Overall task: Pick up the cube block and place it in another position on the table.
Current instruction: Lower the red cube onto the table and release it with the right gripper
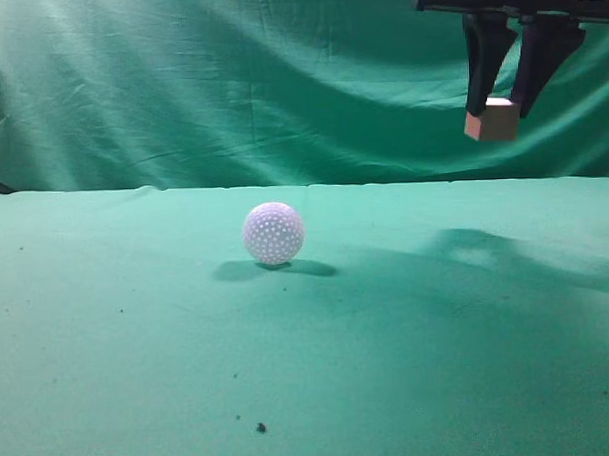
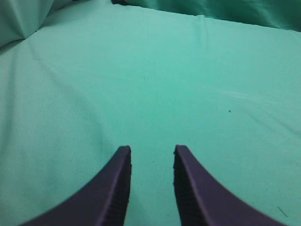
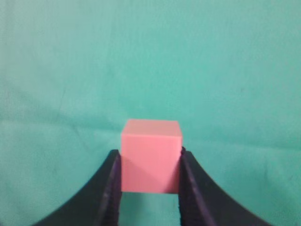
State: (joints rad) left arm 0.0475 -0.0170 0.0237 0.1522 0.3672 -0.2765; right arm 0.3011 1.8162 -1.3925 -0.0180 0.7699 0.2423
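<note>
My right gripper (image 1: 497, 111) is shut on the cube block (image 1: 493, 120) and holds it high above the table (image 1: 138, 344) at the upper right of the exterior view. In the right wrist view the cube block (image 3: 150, 155) looks pink and sits squarely between the two dark fingers (image 3: 149, 157), with green cloth far below. My left gripper (image 2: 151, 151) is open and empty over bare green cloth; it does not show in the exterior view.
A white dimpled ball (image 1: 274, 232) rests on the table near the middle, left of and well below the held cube. A wrinkled green cloth backdrop (image 1: 229, 81) hangs behind. A few dark specks (image 1: 259, 427) lie near the front.
</note>
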